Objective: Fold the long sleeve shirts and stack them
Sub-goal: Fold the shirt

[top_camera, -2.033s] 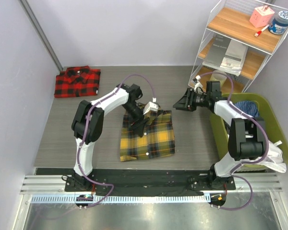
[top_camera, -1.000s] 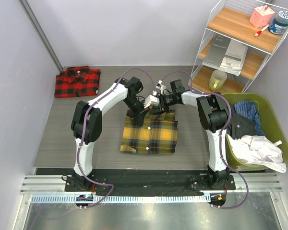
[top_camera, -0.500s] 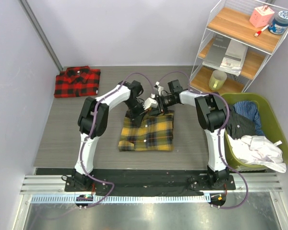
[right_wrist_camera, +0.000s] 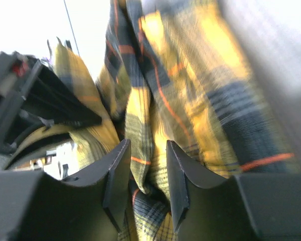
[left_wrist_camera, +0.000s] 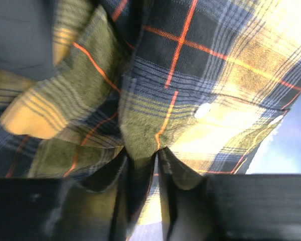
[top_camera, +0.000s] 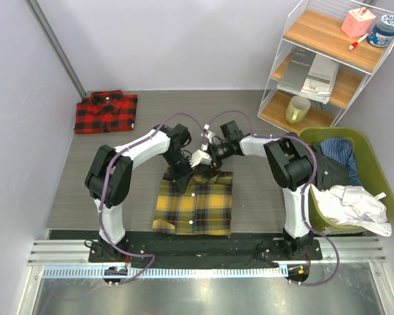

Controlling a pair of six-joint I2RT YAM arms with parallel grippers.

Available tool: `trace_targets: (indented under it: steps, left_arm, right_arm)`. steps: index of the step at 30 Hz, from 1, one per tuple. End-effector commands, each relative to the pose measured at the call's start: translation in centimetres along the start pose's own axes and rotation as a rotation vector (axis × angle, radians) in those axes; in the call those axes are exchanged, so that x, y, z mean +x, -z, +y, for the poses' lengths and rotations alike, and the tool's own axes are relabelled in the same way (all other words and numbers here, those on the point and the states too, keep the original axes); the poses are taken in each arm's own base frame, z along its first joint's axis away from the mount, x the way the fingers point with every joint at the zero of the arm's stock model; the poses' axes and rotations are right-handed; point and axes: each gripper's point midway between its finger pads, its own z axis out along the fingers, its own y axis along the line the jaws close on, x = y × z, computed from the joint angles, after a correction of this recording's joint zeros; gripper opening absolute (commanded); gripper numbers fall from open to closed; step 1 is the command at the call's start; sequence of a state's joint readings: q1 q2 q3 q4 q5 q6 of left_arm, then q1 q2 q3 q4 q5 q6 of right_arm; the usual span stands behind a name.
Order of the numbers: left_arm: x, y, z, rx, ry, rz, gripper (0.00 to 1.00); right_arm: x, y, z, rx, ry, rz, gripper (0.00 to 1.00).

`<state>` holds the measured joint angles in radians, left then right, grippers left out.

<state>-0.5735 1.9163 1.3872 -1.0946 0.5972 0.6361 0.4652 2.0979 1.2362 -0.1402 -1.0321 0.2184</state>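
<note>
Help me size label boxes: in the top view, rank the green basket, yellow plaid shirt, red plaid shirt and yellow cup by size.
green basket
yellow plaid shirt
red plaid shirt (farther from the camera, so this gap is unsure)
yellow cup

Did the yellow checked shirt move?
Yes. The yellow shirt slid nearer the black rail at the table's front edge, away from the red shirt.

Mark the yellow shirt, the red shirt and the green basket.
yellow shirt [top_camera: 194, 210], top view, middle of its front
red shirt [top_camera: 106, 112], top view, centre of the fold
green basket [top_camera: 341, 132], top view, far rim
</note>
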Motion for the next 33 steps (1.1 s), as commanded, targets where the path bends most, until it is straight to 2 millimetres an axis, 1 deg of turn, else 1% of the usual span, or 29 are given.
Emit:
trace_targets:
  steps: [1,2,3,4,5,7,8,10,12,13,14,15,16,18,19,20,21,22,23,24,25,26,28,31,32,33]
  left_arm:
    - [-3.3,2.8,-0.8,-0.023,-0.049,-0.11,0.35]
    - [-3.5,2.7,-0.8,-0.019,-0.053,-0.114,0.43]
    - [-3.9,2.9,-0.9,-0.018,-0.063,-0.122,0.46]
    - [-4.0,2.8,-0.8,-0.015,-0.069,-0.125,0.49]
    - [-4.1,2.5,-0.7,-0.005,-0.068,-0.121,0.52]
    - [-4.3,2.3,-0.6,0.002,-0.077,-0.125,0.55]
    - [-4.2,2.0,-0.5,0.008,-0.08,-0.123,0.59]
    - [-4.2,1.6,-0.3,0.012,-0.089,-0.129,0.61]
    - [-3.9,1.0,-0.1,0.023,-0.098,-0.115,0.63]
    - [-3.8,0.8,-0.1,0.028,-0.1,-0.11,0.63]
    - [-3.6,0.7,0.1,0.029,-0.102,-0.104,0.63]
    - [-3.5,0.4,0.1,0.036,-0.1,-0.099,0.63]
    - [-3.4,0.2,0.2,0.036,-0.101,-0.094,0.62]
    - [-3.5,0.2,0.2,0.042,-0.101,-0.088,0.55]
    - [-3.6,0.2,0.1,0.049,-0.102,-0.087,0.47]
    - [-3.5,0.4,-0.1,0.058,-0.096,-0.079,0.43]
    - [-3.9,0.6,-0.1,0.057,-0.105,-0.085,0.4]
    - [-4.1,0.8,-0.2,0.06,-0.108,-0.087,0.3]
    - [-4.2,0.9,-0.4,0.065,-0.105,-0.088,0.26]
    - [-4.7,1.3,-0.3,0.056,-0.115,-0.098,0.21]
    - [-4.9,1.5,-0.3,0.052,-0.112,-0.101,0.11]
    - [-5.1,1.7,-0.2,0.044,-0.114,-0.1,0.07]
    - [-5.8,2.4,-0.1,0.029,-0.12,-0.105,0.0]
    - [-6.3,3.2,0.3,0.017,-0.126,-0.094,0.0]
    - [-6.2,3.0,0.5,0.022,-0.12,-0.081,0.0]
    - [-6.6,3.4,0.8,0.012,-0.128,-0.086,0.0]
  right_arm:
    - [-7.2,3.9,3.5,-0.006,0.127,-0.145,0.41]
    - [-7.3,4.1,3.3,0.0,0.123,-0.136,0.41]
    - [-8.0,4.2,3.2,0.006,0.143,-0.137,0.41]
    - [-8.0,4.3,2.8,0.018,0.149,-0.13,0.41]
    - [-7.5,4.2,2.2,0.031,0.166,-0.103,0.41]
    - [-7.8,4.0,1.6,0.04,0.179,-0.086,0.41]
    - [-7.9,3.9,1.3,0.042,0.191,-0.076,0.41]
    - [-7.7,3.5,0.4,0.046,0.187,-0.061,0.41]
    - [-7.9,3.1,0.0,0.046,0.186,-0.052,0.41]
    - [-7.5,2.8,-0.9,0.051,0.183,-0.036,0.41]
    - [-7.6,2.5,-1.0,0.051,0.196,-0.028,0.41]
    - [-7.3,2.4,-1.4,0.055,0.214,-0.016,0.4]
    - [-6.5,2.0,-2.1,0.057,0.198,0.012,0.4]
    - [-5.8,1.7,-2.7,0.068,0.2,0.036,0.39]
    - [-5.3,1.6,-3.0,0.071,0.213,0.055,0.39]
    - [-4.6,1.4,-3.5,0.08,0.209,0.074,0.38]
    - [-4.3,1.4,-3.8,0.086,0.219,0.084,0.38]
    - [-3.9,1.4,-3.9,0.09,0.228,0.1,0.37]
    - [-3.7,1.4,-4.3,0.094,0.231,0.105,0.36]
    - [-3.6,1.5,-4.5,0.104,0.233,0.108,0.36]
    - [-3.4,1.4,-4.5,0.105,0.231,0.116,0.36]
    - [-3.4,1.4,-4.7,0.106,0.24,0.117,0.36]
    - [-3.3,1.4,-4.6,0.104,0.24,0.121,0.35]
    - [-3.4,1.5,-4.5,0.101,0.247,0.12,0.35]
    - [-3.4,1.5,-4.5,0.099,0.25,0.121,0.36]
    - [-3.4,1.5,-4.4,0.099,0.25,0.121,0.36]
